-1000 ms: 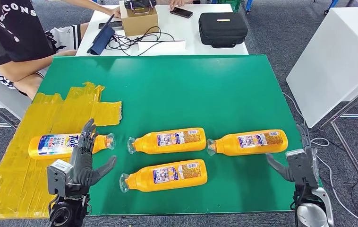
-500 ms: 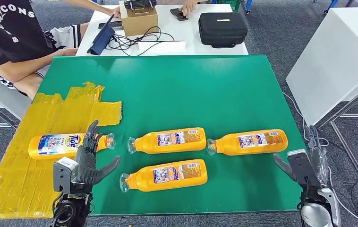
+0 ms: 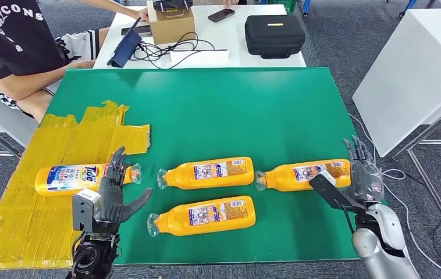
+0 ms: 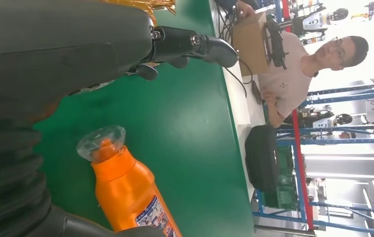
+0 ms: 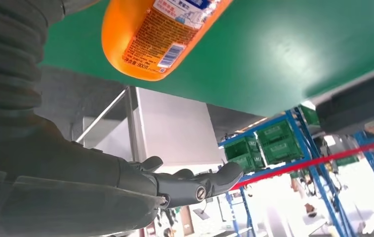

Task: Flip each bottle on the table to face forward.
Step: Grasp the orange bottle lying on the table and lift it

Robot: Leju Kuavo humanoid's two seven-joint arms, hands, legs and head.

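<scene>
From above we see four orange bottles [image 3: 209,172] lying on the green table [image 3: 218,110]. Our left hand [image 3: 112,195] is spread, empty, beside the leftmost one; our right hand [image 3: 358,177], fingers apart, holds nothing by the rightmost, whose barcoded base [image 5: 145,47] shows from the right wrist.

Orange bottles [image 3: 209,172], green table [image 3: 218,110], yellow tape [image 3: 61,151].

I see four bottles lying on the table [image 3: 218,99]: the left bottle [image 3: 73,178] on the tape patch [image 3: 43,192], the middle bottle [image 3: 206,172] beside it, the right bottle [image 3: 299,173] farther right, and the near bottle [image 3: 203,215] before the middle one.
</scene>
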